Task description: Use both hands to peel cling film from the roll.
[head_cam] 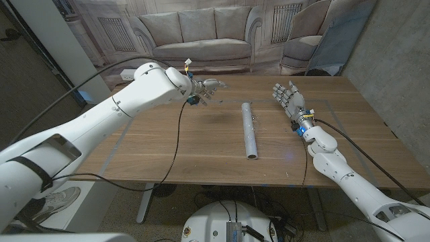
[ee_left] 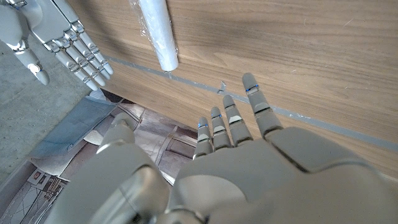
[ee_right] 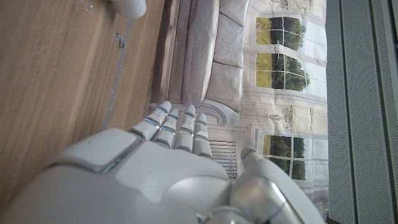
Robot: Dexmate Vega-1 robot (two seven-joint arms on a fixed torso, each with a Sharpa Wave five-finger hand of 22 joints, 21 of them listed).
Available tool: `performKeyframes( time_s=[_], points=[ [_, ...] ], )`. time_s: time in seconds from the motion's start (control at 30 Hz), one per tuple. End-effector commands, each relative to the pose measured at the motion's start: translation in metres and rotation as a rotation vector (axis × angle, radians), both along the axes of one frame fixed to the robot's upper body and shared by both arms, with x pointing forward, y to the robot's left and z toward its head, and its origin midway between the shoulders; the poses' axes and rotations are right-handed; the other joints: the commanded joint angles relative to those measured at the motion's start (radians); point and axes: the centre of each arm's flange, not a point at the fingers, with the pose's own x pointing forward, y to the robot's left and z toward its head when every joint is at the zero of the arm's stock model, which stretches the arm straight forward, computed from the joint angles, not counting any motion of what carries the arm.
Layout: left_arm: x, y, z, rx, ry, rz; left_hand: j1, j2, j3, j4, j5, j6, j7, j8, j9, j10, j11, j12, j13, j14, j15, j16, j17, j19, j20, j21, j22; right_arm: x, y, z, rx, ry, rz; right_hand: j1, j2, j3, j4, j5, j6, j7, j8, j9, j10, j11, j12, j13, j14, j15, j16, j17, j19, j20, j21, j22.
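Observation:
A pale grey roll of cling film (head_cam: pixel 250 130) lies lengthwise in the middle of the wooden table (head_cam: pixel 168 144), one end toward the near edge. Its far end (ee_left: pixel 157 31) has wrinkled film on it. My left hand (head_cam: pixel 203 89) hovers above the table to the left of the roll's far end, fingers (ee_left: pixel 231 121) spread, holding nothing. My right hand (head_cam: pixel 288 98) is held level to the right of the roll's far end, fingers (ee_right: pixel 176 127) extended and apart, empty. The right hand (ee_left: pixel 59 37) also shows in the left wrist view, beside the roll.
A backdrop printed with a sofa (head_cam: pixel 195 33) and windows stands behind the table's far edge. A black cable (head_cam: pixel 178 144) hangs from my left arm across the table's left half. A grey panel leans at the back right (head_cam: pixel 332 40).

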Motion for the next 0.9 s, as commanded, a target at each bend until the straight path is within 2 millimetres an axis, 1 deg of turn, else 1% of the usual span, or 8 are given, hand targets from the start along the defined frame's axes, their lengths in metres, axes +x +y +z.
performKeyframes(
  time_s=[0.03, 0.23, 0.4, 0.7, 0.9],
  points=[
    [-0.004, -0.018, 0.007, 0.027, 0.104, 0.018, 0.0, -0.011, -0.006, 0.001, -0.004, 0.015, 0.011, -0.001, 0.005, 0.017, 0.009, 0.006, 0.003, 0.022, 0.007, 0.006, 0.002, 0.027, 0.002, 0.009, 0.003, 0.001, -0.001, 0.0, -0.003, -0.022, 0.029, 0.002, 0.049, 0.008, -0.002, 0.002, 0.011, 0.002, 0.006, 0.004, 0.011, -0.001, 0.005, 0.004, 0.009, -0.003, 0.003, 0.003, 0.009, -0.01, 0.004, 0.004],
    [0.001, -0.029, 0.02, 0.058, 0.175, 0.033, -0.002, -0.012, -0.009, 0.002, -0.004, 0.015, 0.011, -0.004, 0.006, 0.021, 0.015, 0.007, 0.003, 0.035, 0.006, 0.008, 0.002, 0.044, 0.002, 0.011, 0.003, 0.002, -0.004, 0.0, 0.0, -0.03, 0.04, 0.002, 0.049, 0.009, -0.002, 0.002, 0.012, 0.001, 0.006, 0.004, 0.011, -0.002, 0.005, 0.004, 0.01, -0.004, 0.003, 0.003, 0.009, -0.01, 0.004, 0.004],
    [0.004, -0.038, 0.03, 0.118, 0.185, 0.054, -0.002, -0.012, -0.01, 0.002, -0.004, 0.021, 0.015, -0.003, 0.006, 0.021, 0.016, 0.005, 0.003, 0.043, 0.003, 0.009, 0.001, 0.057, 0.001, 0.013, 0.002, 0.004, -0.008, 0.0, 0.008, -0.034, 0.044, 0.002, 0.049, 0.01, -0.003, 0.002, 0.013, 0.001, 0.006, 0.004, 0.012, -0.002, 0.005, 0.004, 0.01, -0.005, 0.003, 0.003, 0.009, -0.01, 0.004, 0.004],
    [0.012, -0.063, 0.049, 0.27, 0.227, 0.118, -0.001, -0.014, -0.012, 0.002, -0.004, 0.027, 0.022, -0.003, 0.006, 0.027, 0.017, 0.006, 0.003, 0.047, 0.0, 0.007, 0.001, 0.076, 0.001, 0.016, 0.002, 0.009, -0.017, -0.005, 0.034, -0.036, 0.055, 0.002, 0.048, 0.011, -0.003, 0.002, 0.012, 0.001, 0.006, 0.004, 0.015, -0.001, 0.005, 0.004, 0.013, -0.004, 0.003, 0.003, 0.01, -0.01, 0.004, 0.004],
    [0.016, -0.081, 0.055, 0.358, 0.259, 0.132, 0.004, -0.016, -0.012, -0.001, -0.003, 0.029, 0.021, -0.004, 0.006, 0.025, 0.013, 0.004, 0.003, 0.049, -0.006, 0.005, 0.0, 0.087, 0.001, 0.017, 0.001, 0.013, -0.021, -0.008, 0.056, -0.041, 0.062, 0.002, 0.048, 0.012, -0.003, 0.001, 0.013, 0.0, 0.006, 0.004, 0.016, -0.001, 0.005, 0.004, 0.014, -0.005, 0.003, 0.003, 0.011, -0.01, 0.005, 0.004]
  ],
)
